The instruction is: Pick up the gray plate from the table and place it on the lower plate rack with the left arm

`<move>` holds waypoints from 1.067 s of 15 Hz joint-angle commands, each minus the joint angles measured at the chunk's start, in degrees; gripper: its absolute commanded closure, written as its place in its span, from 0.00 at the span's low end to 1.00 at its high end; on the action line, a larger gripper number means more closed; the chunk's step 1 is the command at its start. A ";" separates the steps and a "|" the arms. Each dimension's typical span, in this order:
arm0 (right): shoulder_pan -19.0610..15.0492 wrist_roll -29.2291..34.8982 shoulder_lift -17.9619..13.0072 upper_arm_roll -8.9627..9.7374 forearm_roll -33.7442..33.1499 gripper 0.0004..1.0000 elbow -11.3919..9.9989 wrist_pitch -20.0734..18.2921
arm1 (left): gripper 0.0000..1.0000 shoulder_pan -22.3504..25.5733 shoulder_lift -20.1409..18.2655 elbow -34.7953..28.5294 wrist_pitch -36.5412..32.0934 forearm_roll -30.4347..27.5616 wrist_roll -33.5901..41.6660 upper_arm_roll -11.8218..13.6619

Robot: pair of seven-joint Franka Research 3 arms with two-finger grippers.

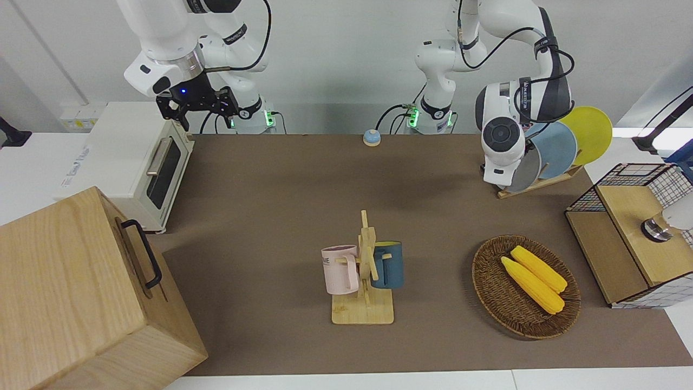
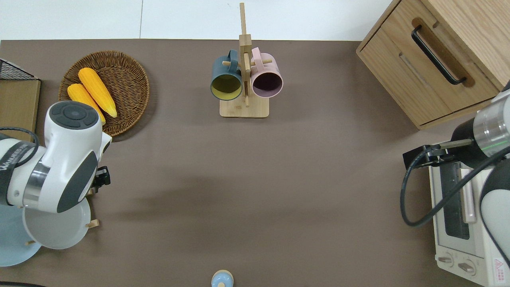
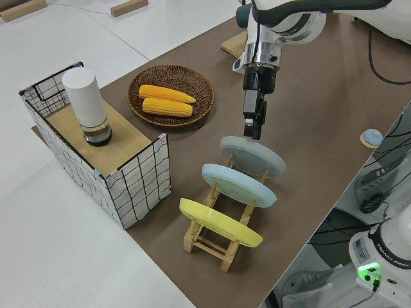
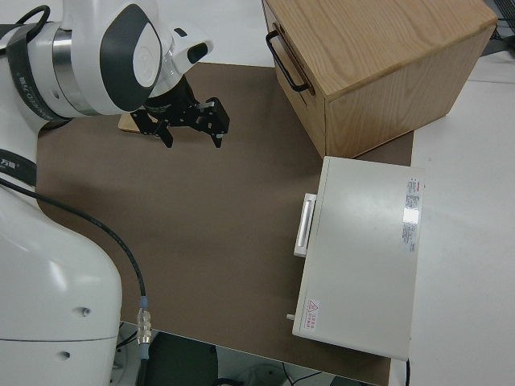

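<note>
Gray plate (image 3: 253, 156) stands tilted in the low end slot of the lower plate rack (image 3: 212, 239), beside the light blue plate (image 3: 239, 184) — left hand (image 3: 255, 131) directly above its upper rim, touching or just clear, grip state cannot be told; right arm parked.

Brown-topped table (image 1: 281, 216) fills most of the front view. Sitting right on it: mug stand (image 1: 364, 309) dead center, corn basket (image 1: 490, 292) lower right, wooden plate rack (image 1: 541, 183) upper right, toaster oven (image 1: 142, 162) upper left, little blue bell (image 1: 371, 138) top middle.
</note>
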 commanded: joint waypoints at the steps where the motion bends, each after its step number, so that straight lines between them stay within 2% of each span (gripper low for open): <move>1: -1.47 0.73 -0.14 1.34 -0.38 0.02 0.55 -0.83 | 0.01 0.28 -2.24 2.47 4.64 -8.08 -2.35 -2.30; 3: -1.47 0.73 -0.14 1.34 -0.38 0.02 0.55 -0.83 | 0.01 0.36 -2.24 3.35 4.91 -7.03 -1.21 -5.72; 5: -1.47 0.73 -0.14 1.34 -0.38 0.02 0.55 -0.83 | 0.00 0.45 -3.11 5.27 4.39 -7.20 0.98 -6.97; 8: -1.47 0.73 -0.14 1.34 -0.38 0.02 0.55 -0.83 | 0.00 1.67 -4.52 9.23 2.98 -11.84 11.68 -6.18; 10: -1.47 0.73 -0.14 1.34 -0.38 0.02 0.55 -0.83 | 0.00 2.82 -4.52 13.44 2.45 -12.65 16.88 -5.92; 13: -1.47 0.73 -0.14 1.34 -0.38 0.02 0.55 -0.83 | 0.00 2.91 -4.61 18.10 0.26 -15.54 19.27 -3.46; 16: -1.47 0.73 -0.14 1.34 -0.38 0.02 0.55 -0.83 | 0.00 2.91 -4.61 22.94 -4.13 -19.84 23.12 0.05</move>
